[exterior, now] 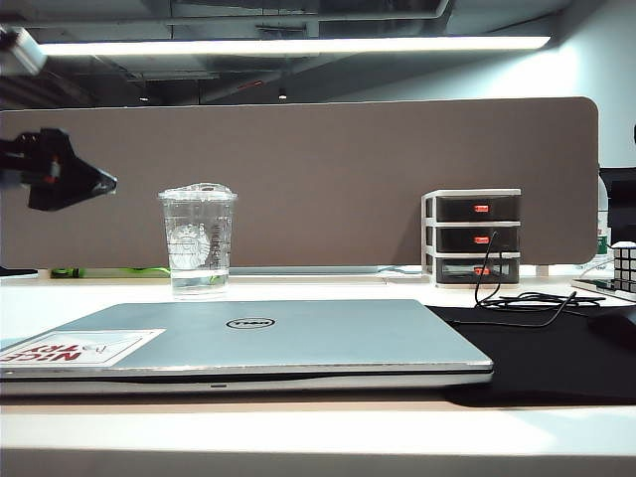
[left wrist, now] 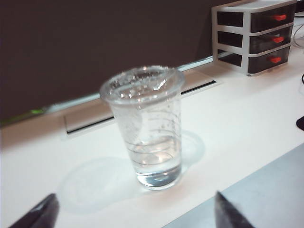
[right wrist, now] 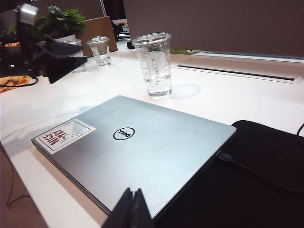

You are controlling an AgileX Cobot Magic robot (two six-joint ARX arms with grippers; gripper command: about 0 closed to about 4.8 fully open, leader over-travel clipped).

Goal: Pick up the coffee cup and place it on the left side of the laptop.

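left tool (left wrist: 133, 211) open, right tool (right wrist: 131, 209) shut

Clear coffee cup (exterior: 199, 238), silver-grey laptop (exterior: 298, 338) with a red-lettered white sticker (exterior: 84, 347), black mat (exterior: 556, 358).

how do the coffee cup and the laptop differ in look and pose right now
The coffee cup stands tall and upright; the laptop lies flat and wide, lid shut. The cup is clear plastic with a little liquid at the bottom; the laptop is opaque silver-grey. The cup bears a faint round print; the laptop shows a Dell logo and a white sticker with red letters. Both rest on the white table, untouched by either tool.
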